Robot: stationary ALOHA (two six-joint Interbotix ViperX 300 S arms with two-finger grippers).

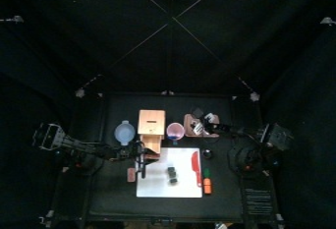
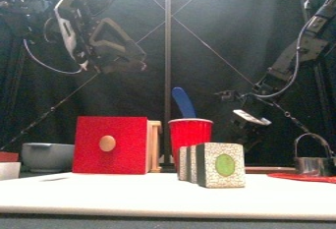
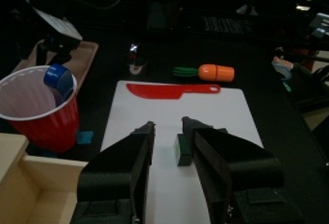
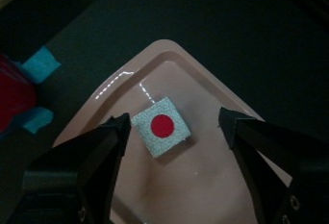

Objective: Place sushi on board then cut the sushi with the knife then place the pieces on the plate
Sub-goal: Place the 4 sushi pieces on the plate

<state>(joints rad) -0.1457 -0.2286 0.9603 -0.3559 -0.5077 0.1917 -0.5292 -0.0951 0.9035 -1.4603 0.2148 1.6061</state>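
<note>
The sushi roll (image 2: 213, 164) stands on the white board (image 1: 155, 186), showing a speckled face with a green centre; from above it looks dark (image 1: 171, 175). A red knife (image 3: 174, 90) lies on the board's right part. My left gripper (image 3: 167, 136) hangs open high above the board, holding nothing. My right gripper (image 4: 167, 132) is open over the pink plate (image 4: 225, 185), right above a pale speckled square piece with a red dot (image 4: 161, 128) lying flat on it.
A red cup (image 2: 191, 133) holding a blue knife (image 2: 184, 100) stands behind the board. The wooden box with its red drawer front (image 2: 110, 144) and the blue-grey bowl (image 2: 46, 154) are at the left. An orange and green toy (image 3: 206, 72) lies beside the board, and a metal cutter (image 2: 312, 164) sits at the right.
</note>
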